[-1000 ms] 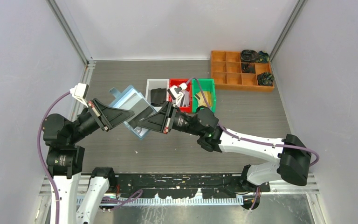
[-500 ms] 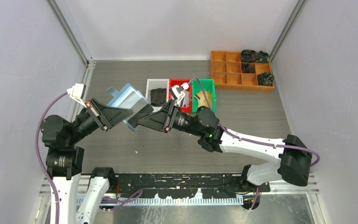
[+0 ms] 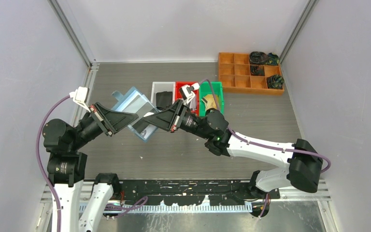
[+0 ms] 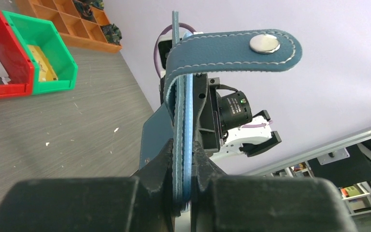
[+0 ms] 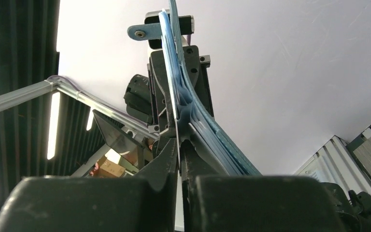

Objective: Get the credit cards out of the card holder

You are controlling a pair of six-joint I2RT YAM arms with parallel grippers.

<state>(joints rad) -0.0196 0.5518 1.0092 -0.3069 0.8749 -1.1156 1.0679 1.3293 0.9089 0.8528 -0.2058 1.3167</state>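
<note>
The light-blue card holder hangs in the air between both arms, over the table's left middle. My left gripper is shut on its left edge. In the left wrist view the holder stands edge-on between the jaws of that gripper, its closing tab curling over the top. My right gripper meets the holder from the right and is shut on a thin credit card, which shows edge-on beside the holder's fanned blue pockets. Most of the card is hidden.
Behind the holder stand a white bin with a black wallet-like item, a red bin and a green bin. An orange compartment tray sits at the back right.
My right gripper has moved up and a little away from me at the holder's right edge. The grey card face seen earlier still shows. The left gripper stays shut on the holder.
</note>
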